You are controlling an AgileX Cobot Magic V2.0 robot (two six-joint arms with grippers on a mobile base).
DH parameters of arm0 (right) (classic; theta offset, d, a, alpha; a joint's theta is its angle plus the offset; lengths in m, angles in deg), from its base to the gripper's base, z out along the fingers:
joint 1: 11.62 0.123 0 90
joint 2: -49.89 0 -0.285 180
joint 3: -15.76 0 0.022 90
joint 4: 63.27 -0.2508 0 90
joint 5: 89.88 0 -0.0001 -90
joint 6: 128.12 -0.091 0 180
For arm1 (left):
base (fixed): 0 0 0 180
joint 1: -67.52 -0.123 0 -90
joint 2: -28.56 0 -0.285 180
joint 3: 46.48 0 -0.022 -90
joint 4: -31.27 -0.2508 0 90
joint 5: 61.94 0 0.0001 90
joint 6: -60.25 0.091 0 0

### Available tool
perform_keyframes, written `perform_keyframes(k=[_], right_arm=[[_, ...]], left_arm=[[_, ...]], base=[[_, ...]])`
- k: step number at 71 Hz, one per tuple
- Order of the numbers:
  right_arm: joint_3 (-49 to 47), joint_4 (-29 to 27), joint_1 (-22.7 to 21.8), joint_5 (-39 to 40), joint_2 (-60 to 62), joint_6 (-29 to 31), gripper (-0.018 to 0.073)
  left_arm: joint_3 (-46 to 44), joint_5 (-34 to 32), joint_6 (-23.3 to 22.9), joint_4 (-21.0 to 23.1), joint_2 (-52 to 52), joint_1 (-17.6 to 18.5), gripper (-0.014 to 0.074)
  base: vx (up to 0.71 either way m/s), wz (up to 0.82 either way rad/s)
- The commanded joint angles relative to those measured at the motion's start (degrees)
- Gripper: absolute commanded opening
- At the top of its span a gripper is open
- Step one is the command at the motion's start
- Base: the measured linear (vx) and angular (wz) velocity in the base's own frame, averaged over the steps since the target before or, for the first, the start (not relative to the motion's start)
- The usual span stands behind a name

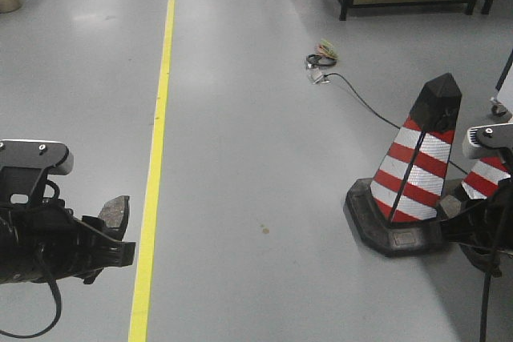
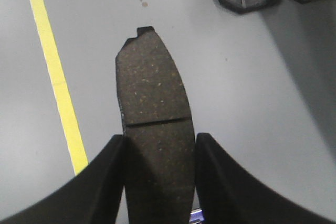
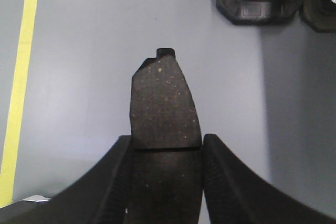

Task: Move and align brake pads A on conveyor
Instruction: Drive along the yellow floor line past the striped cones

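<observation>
At lower left of the front view, the left gripper [image 1: 112, 239] clamps a brake pad [image 1: 116, 212] by its long edges, just left of the yellow line [image 1: 156, 158]. Low right, beside the striped cone [image 1: 418, 167], the right gripper [image 3: 167, 145] pinches a second brake pad [image 3: 164, 103]. Open grey floor [image 1: 256, 118] lies between them.

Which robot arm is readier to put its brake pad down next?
Left, probably. The left claw and right claw each grip a brake pad, but the left has open floor around it; the right sits beside striped cones. No conveyor in view.
</observation>
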Motion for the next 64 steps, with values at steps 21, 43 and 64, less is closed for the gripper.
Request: perform_keyframes(k=[21,43,64], right_arm=[[-1.8,0.6,0.0,3.2,1.3,0.4,0.0072],[-1.8,0.6,0.0,3.2,1.3,0.4,0.0072],[-1.8,0.6,0.0,3.2,1.3,0.4,0.0072]], left_arm=[[-1.4,-3.9,-0.4,-0.2,1.4,0.2,0.0118],[-1.4,-3.9,-0.4,-0.2,1.4,0.2,0.0118],[-1.4,-3.9,-0.4,-0.3,1.4,0.2,0.0118]], base=[[0.49,-0.17],[0.43,-0.33],[0.38,-0.57]])
